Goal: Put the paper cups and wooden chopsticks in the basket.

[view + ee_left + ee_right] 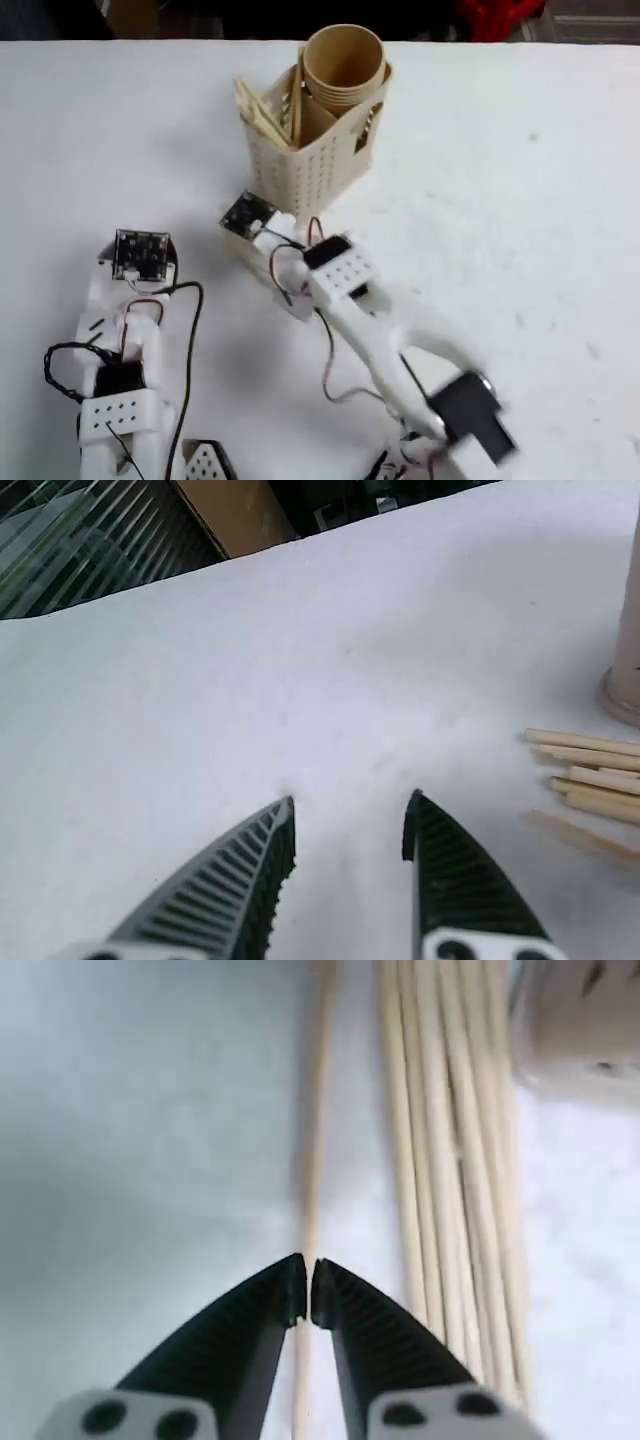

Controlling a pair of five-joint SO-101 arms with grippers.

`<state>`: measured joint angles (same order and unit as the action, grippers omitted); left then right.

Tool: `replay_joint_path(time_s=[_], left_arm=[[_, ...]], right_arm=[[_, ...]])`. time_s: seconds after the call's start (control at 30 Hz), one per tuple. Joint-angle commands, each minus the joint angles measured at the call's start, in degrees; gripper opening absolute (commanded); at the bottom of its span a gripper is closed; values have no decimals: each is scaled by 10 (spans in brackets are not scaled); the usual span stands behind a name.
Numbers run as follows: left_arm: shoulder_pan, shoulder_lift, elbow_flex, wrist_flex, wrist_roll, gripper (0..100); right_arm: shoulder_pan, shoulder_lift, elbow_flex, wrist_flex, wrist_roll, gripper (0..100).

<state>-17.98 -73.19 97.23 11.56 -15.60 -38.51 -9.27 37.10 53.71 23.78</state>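
Basket [312, 172] stands on the far middle of the table [520, 200]. It is cream plastic, squarish, with walls punched in rows of small holes. A stack of paper cups [343, 58], tan and round-rimmed, is nested in its right part. Leaning chopsticks [264, 108], pale bare wood, are fanned in the left part with their tips above the rim.

Right wrist view: loose chopsticks [450, 1160] lie flat on the table, a tight parallel bundle of slim round sticks, with a corner of the basket just beyond them. A lone chopstick [312, 1110] lies a little apart from the bundle, parallel to it. The right claw [308, 1282] is closed just above this stick. Its black ribbed fingers [240, 1340] are drawn in to a hairline slit, and the stick runs on past the tips and back beneath them.

Left wrist view: the left claw [350, 810] is spread wide over bare table, its ribbed black fingers tapering to points with nothing between them. Off to one side are blunt chopstick ends [590, 775] in a small flat row, and just past them the basket's bottom corner [625, 660] stands on the surface.

Table surface is white, matte and faintly speckled. From above, the white right arm [400, 340] angles in to the foot of the basket, while the left arm [120, 400] sits well apart, near the front edge.

Room beyond the table edge: slatted blind [70, 550], brown board [230, 515] — and a red object [500, 14] in the dark strip.
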Motion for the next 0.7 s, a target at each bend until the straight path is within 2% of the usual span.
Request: replay_joint_path(time_s=[0.0,0.2,0.37,0.53,0.6,0.67], left_arm=[[6,-8,0,2,4,190],[6,-8,0,2,4,190],[6,-8,0,2,4,190],[6,-8,0,2,4,190],[6,-8,0,2,4,190],[5,-8,0,2,4,190]], right_arm=[[4,-133,28,6,-7,17],[0,-352,47,4,-7,17],[5,-476,3,-72,-8,17],[6,-432,-93,-141,-7,17],[5,-383,-133,-110,-4,17],[0,-332,-156,-31,-3,17]])
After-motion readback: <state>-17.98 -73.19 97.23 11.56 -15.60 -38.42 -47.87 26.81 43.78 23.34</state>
